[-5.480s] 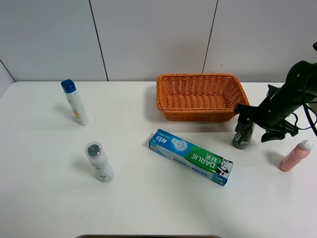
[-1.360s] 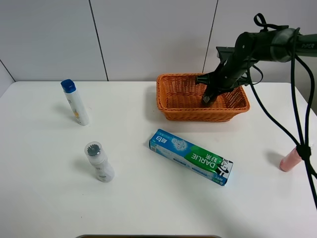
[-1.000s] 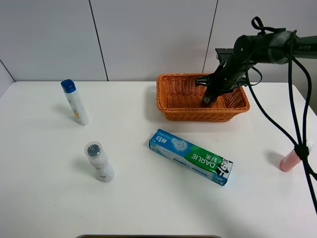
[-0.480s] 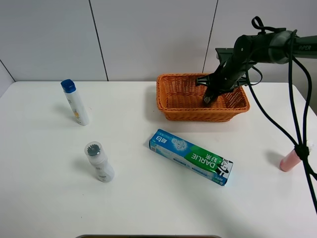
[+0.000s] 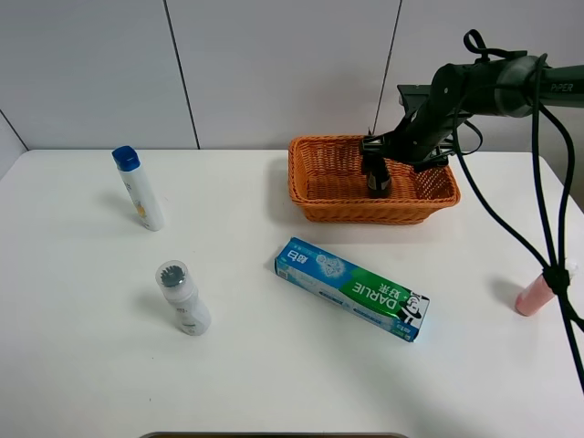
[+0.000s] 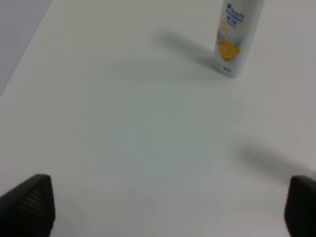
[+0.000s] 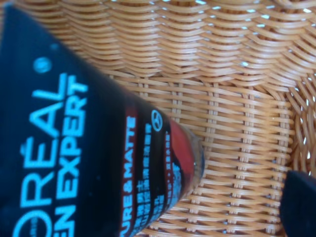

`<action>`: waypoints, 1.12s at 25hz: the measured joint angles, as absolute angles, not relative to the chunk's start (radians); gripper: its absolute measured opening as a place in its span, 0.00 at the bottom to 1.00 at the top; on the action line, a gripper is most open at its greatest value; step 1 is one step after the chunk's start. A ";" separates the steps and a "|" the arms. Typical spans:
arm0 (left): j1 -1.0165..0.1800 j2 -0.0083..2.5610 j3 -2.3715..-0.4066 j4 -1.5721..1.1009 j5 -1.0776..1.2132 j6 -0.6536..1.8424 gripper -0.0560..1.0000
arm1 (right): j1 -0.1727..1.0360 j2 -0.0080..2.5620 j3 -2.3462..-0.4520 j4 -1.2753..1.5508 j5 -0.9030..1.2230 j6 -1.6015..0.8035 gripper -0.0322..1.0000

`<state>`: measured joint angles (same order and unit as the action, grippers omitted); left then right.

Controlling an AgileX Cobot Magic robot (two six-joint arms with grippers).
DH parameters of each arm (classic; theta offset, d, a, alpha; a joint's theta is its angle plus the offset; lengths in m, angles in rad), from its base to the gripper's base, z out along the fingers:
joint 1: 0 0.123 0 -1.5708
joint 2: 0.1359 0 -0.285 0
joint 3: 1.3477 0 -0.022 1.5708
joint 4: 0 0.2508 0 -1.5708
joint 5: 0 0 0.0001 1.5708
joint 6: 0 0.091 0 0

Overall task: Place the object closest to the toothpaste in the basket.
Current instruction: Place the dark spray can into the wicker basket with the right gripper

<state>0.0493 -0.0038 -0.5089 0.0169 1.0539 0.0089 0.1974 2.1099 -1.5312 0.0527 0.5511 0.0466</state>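
R gripper [image 5: 401, 157]: jaws apart, nothing clamped. In wrist view, bare wicker between black tube [image 7: 89, 138] and the one fingertip [image 7: 299, 203] in frame. Poised inside basket [image 5: 365, 212], over its right half, directly above the tube. 2nd finger out of frame, so release judged, not 100% seen.

Black tube [image 5: 377, 180] (L'Oreal Men Expert, red band) inside basket, right of its middle, propped roughly upright on the wicker floor.

Outward: toothpaste box [image 5: 351, 287] flat on desk [image 5: 274, 383], just in front of basket. Pink bottle [image 5: 540, 292] well off to basket's front-right. Grey-capped bottle [image 5: 182, 298] and blue-capped bottle [image 5: 139, 189] well to basket's left. L gripper [image 6: 163, 205] far left of basket, jaws wide, empty, low over bare desk near the blue-capped bottle.

Judgement: placement about done, only the retreat remaining.

Risks:
- Tube upright on uneven weave, so prone to toppling. Harmless inside the walls, bad if knocked over the rim.
- Finger snagging tube on exit, dragging or flipping it out. Cause: too little clearance or a sideways pull.
- Finger catching basket wall, shoving basket along desk.

Safest: straight up first, then away.
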 joint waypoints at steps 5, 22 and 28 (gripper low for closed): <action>0.049 -0.004 -0.509 0.017 1.054 0.009 0.94 | 0.197 2.110 -1.531 0.052 0.548 0.056 0.99; 0.049 -0.004 -0.509 0.017 1.054 0.009 0.94 | 0.198 2.103 -1.531 0.048 0.564 0.067 0.99; 0.049 -0.004 -0.509 0.017 1.054 0.009 0.94 | 0.199 2.038 -1.531 0.030 0.599 0.067 0.99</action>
